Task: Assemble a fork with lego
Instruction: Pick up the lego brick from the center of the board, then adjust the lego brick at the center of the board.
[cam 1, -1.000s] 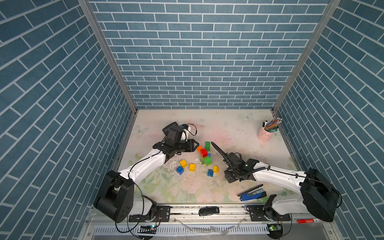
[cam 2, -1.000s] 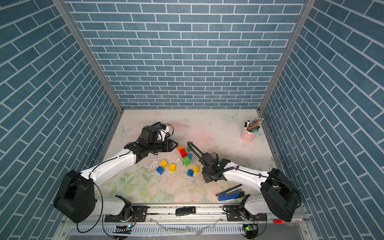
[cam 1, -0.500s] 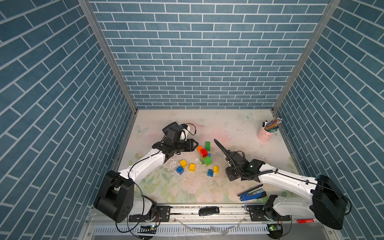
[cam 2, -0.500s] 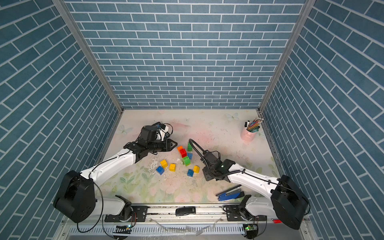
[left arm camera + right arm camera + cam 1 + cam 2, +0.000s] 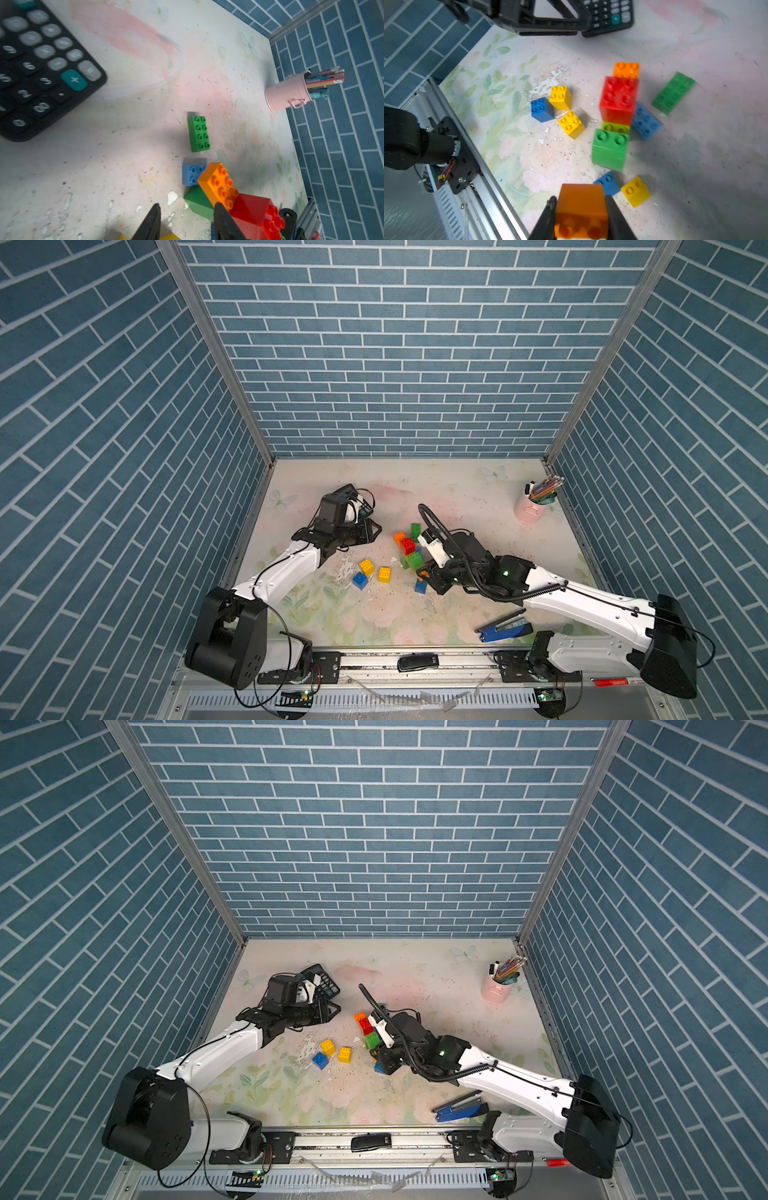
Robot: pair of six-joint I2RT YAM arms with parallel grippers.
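Right wrist: orange brick [image 5: 581, 209] wedged between fingers [image 5: 547, 220], seemingly lifted.

Coloured lego [image 5: 408, 545] loosely clustered, orange brick [image 5: 581, 204] gripped

Calc [image 5: 41, 68] keys read 9, 6, 3, 2, 0, w/ "+" on its teal key [image 5: 74, 80]

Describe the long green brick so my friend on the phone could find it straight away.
Start at the pile of coloured bricks in the middle of the flowered table. On the pile's far side, towards the back wall, the long green brick lies flat by itself. Unlike the green bricks in the pile, it stands apart, eight studs up, touching nothing.
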